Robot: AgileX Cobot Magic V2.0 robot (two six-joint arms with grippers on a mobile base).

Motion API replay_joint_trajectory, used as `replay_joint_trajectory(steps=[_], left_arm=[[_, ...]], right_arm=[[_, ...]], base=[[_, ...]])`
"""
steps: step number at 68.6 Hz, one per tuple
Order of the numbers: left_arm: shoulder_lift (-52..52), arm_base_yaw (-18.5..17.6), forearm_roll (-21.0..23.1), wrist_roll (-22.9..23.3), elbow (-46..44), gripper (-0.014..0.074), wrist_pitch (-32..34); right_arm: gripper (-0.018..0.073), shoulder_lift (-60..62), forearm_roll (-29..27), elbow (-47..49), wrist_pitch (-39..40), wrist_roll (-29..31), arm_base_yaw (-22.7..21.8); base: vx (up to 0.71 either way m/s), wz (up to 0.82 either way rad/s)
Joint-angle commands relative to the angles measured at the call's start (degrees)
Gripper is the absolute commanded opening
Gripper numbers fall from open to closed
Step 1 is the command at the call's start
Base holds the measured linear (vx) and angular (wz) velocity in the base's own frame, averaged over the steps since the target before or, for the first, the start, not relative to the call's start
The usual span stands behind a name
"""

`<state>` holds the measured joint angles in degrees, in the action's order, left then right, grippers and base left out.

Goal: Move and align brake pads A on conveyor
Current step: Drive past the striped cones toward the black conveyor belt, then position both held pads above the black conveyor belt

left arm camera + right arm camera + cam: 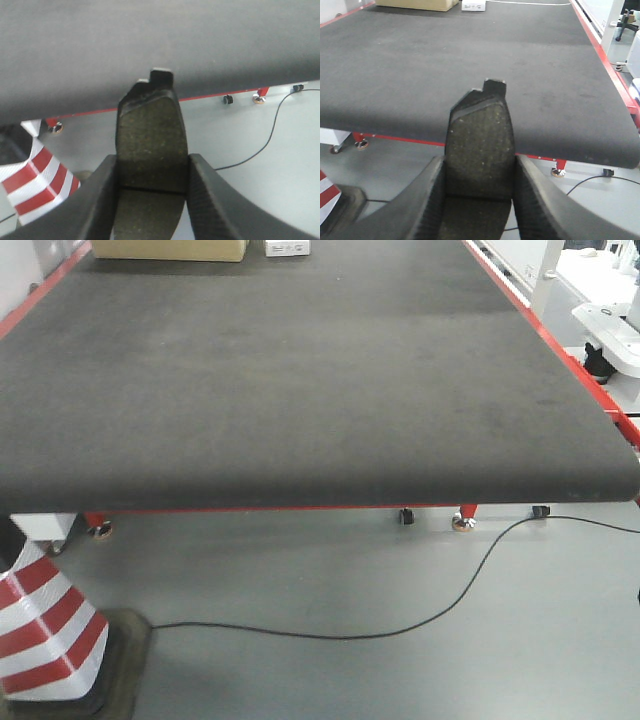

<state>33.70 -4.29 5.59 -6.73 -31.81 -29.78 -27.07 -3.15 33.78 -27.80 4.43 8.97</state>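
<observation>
Left tool [152, 167], right tool [479, 167] clamp brake pads [150, 135] [480, 140]; cone [40, 635] beside conveyor [300, 390].

Cone [45, 635] front-left of conveyor [300, 390] (cable [400, 631] on floor [300, 570]).

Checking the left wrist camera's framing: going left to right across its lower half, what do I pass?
Red-and-white striped cone → brake pad gripped in the left tool → black cable on the floor.

Conveyor [300, 390]: wide dark charcoal belt, rough texture, red stripes along both edges. At its far end: tan cardboard box [170, 249], small white box [287, 247].
</observation>
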Motion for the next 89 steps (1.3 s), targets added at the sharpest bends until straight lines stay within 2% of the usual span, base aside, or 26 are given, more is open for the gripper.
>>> replay_joint_trajectory(steps=[1, 89], left_arm=[[0.12, -0.24, 0.58, 0.25, -1.95, -0.0006, 5.22], [0.12, -0.24, 0.58, 0.25, -1.95, -0.0006, 5.19]], right_arm=[[-0.0007, -0.30, 0.28, 1.85, 5.56, 0.24, -0.31], [-0.0007, -0.30, 0.28, 1.85, 5.79, 0.24, -0.31]], base=[[0.24, -0.09], [0.37, 0.01]])
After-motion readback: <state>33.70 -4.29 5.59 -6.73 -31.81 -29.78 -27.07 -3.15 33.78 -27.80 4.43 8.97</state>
